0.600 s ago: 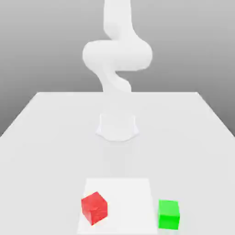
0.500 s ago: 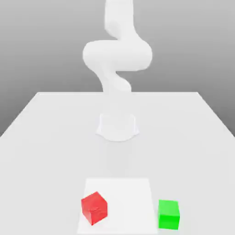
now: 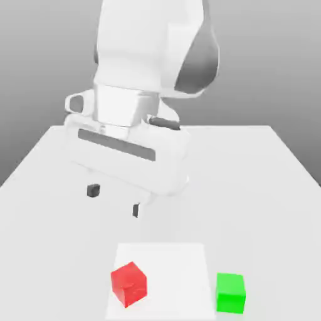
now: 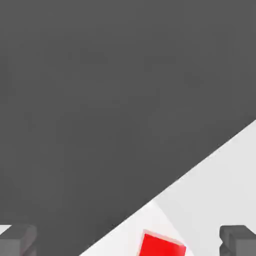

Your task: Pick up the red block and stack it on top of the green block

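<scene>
End effector (image 3: 115,200) empty with its fingers spread wide, in the air above the tabletop (image 3: 251,207), red block (image 3: 129,284) below on a white square panel (image 3: 175,282), turned at an angle, green block (image 3: 231,293) just beside the panel, toward the exterior view's right.
</scene>
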You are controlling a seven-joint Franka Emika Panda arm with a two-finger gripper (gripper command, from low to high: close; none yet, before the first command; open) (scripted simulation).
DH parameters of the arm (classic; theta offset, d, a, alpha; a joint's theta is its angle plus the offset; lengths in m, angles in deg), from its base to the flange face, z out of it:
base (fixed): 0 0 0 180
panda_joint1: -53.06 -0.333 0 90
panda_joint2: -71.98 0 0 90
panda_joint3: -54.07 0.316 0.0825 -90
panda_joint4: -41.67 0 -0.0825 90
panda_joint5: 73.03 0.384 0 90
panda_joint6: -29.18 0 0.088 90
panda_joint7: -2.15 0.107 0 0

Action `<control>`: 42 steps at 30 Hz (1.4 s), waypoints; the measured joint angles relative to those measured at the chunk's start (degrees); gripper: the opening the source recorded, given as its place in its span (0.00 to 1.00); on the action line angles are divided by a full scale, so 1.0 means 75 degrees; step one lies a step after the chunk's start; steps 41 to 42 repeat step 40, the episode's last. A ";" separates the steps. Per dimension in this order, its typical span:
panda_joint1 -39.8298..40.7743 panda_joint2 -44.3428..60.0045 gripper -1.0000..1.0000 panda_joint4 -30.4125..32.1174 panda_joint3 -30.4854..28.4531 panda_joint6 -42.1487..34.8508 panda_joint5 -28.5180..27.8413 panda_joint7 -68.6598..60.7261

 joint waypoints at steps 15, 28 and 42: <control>-0.0169 0.2850 0.00 0.0266 -0.0370 0.1929 0.0231 0.1158; -0.0962 0.1298 0.00 0.0173 0.0673 0.0271 0.0760 0.2056; -0.2191 0.2488 1.00 -0.0194 0.0809 0.1019 -0.0241 0.3938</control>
